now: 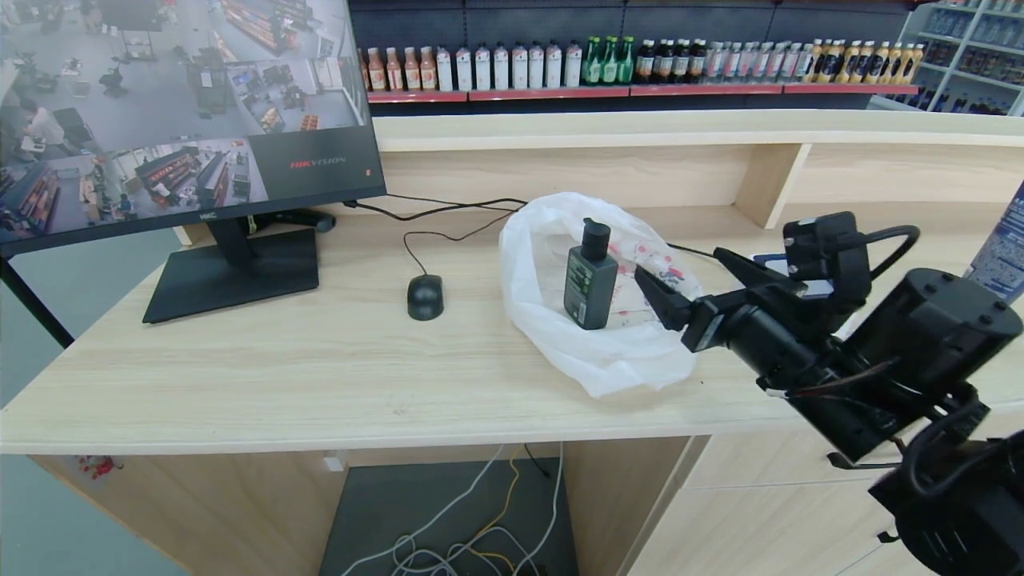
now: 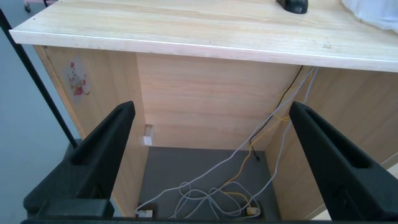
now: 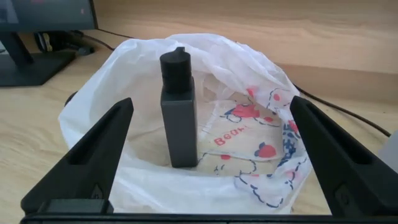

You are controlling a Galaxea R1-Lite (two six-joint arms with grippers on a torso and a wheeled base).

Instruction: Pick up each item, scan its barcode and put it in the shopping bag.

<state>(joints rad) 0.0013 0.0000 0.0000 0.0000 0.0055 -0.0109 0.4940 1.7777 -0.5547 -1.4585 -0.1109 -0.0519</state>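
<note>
A dark bottle (image 1: pixel 590 276) with a black cap stands upright inside the white plastic shopping bag (image 1: pixel 592 352), which lies open on the wooden counter (image 1: pixel 320 360). My right gripper (image 1: pixel 676 261) hovers just to the right of the bag, open, its fingers pointing at the bottle with nothing between them. The right wrist view looks into the bag (image 3: pixel 261 143), with the bottle (image 3: pixel 179 112) between and beyond the open right gripper (image 3: pixel 211 106). My left gripper (image 2: pixel 211 106) is open and empty, low in front of the counter, facing the space beneath it.
A monitor (image 1: pixel 176 112) on a black stand occupies the counter's left. A black mouse (image 1: pixel 424 296) sits left of the bag, and a dark handheld device (image 1: pixel 288 220) lies behind the stand. A raised shelf (image 1: pixel 680 132) borders the back. Loose cables (image 2: pixel 211 193) lie under the counter.
</note>
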